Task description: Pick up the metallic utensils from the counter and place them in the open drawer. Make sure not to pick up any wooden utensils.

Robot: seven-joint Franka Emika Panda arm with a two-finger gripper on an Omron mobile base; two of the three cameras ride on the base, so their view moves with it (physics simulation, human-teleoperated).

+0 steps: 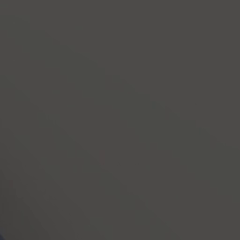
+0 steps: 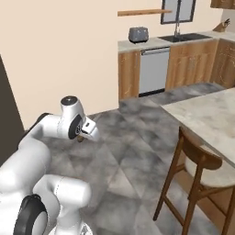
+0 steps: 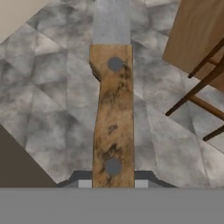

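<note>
Fig. — carry phase, knife in my pincer, base turned off the work area.

Floor [image 2: 137, 133]: grey marbled tiles, the largest surface in both the right base view and the hand view. I hold the load over open floor, prob. because I am in transit between pick-up and drop-off, so nothing lies under it.

Counter [image 2: 206, 114]: beige-grey stone island top, at the right edge of the right base view, well apart from my hand. A wooden stool [image 2: 197, 170] stands against it; its dark legs also cross the right side of the hand view, beside a light-wood panel I cannot identify.

My arm [image 2: 55, 133]: folded back, wrist near the wall, hand tucked in; this keeps the load close to the base, I judge.

Knife [image 3: 112, 113]: the task's thing. Brown wooden-scaled handle w/ two grey rivets, grey blade running on toward the top of the hand view. My pincer [image 3: 112, 183] is closed on the handle's butt end, fingertips either side, so the blade points away from me.

View differences: hand view gives the grip and the knife; right base view gives arm pose, counter, far sink wall. Left base view: flat dark grey, no info.
</note>
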